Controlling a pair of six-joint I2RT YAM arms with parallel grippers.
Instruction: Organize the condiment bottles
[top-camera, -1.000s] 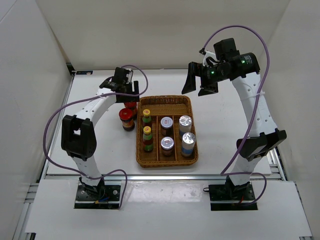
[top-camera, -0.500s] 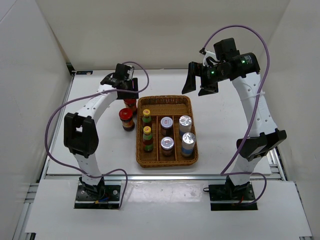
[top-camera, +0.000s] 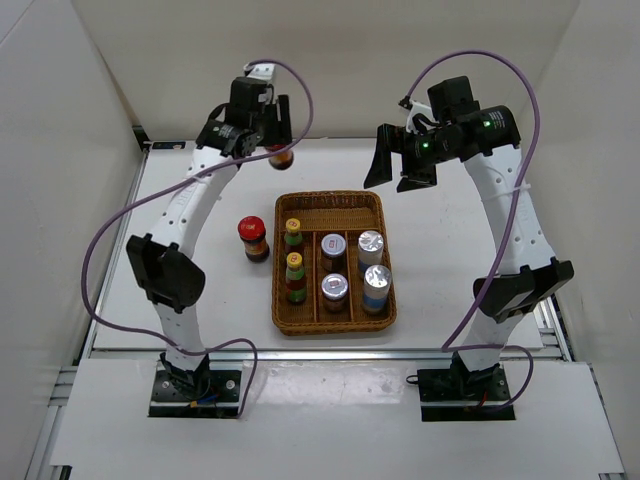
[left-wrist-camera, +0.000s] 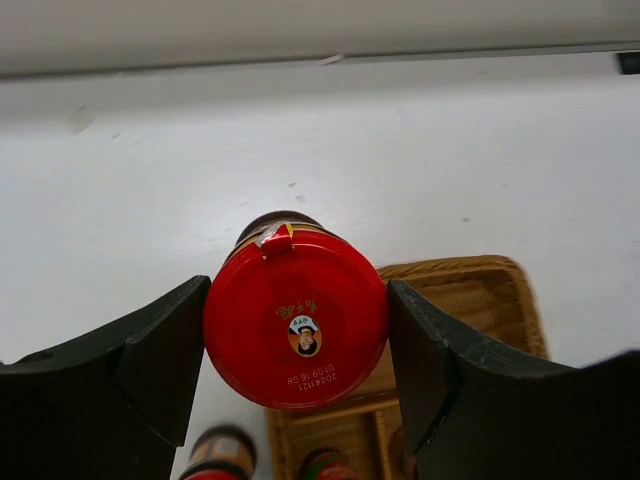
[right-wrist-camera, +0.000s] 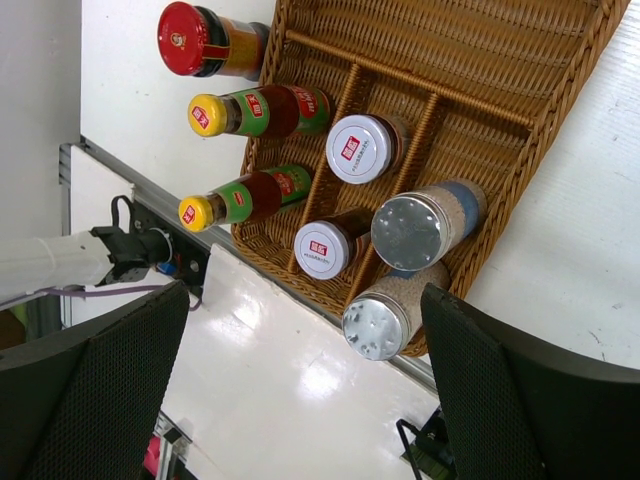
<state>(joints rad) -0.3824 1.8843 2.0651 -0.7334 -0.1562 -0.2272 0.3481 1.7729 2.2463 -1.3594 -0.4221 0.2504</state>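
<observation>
**Left gripper holding a red-lidded jar above the table's far side; right gripper wide open**

Nearest me, the wicker tray (top-camera: 335, 200) holds six bottles. Two yellow-capped bottles (top-camera: 294, 252) stand in its left lane, two white-topped jars (top-camera: 334, 268) in the middle lane and two silver-topped jars (top-camera: 374, 264) in the right lane. In the overhead view their labels are too small to read.

Just left of the tray, apart from its wall, a second red-lidded jar (top-camera: 252, 238) stands upright on the table (top-camera: 450, 250). My left wrist camera cuts it off at the bottom edge.

Further out, my left gripper (left-wrist-camera: 297, 330) is closed on the red-lidded jar (top-camera: 283, 158), with one finger (left-wrist-camera: 160, 360) pressed against each side of the lid. From the wrist the lid hides nearly all of the jar's body. From overhead the gripper hides the lid, and only the brown lower part shows. The jar hangs above the table, beyond the tray's far left corner.

My right gripper (top-camera: 397, 172) hangs in the air beyond the tray's far right corner. Its jaws are spread wide, holding and touching nothing. In its wrist view both fingers run off the frame's lower edge.
</observation>
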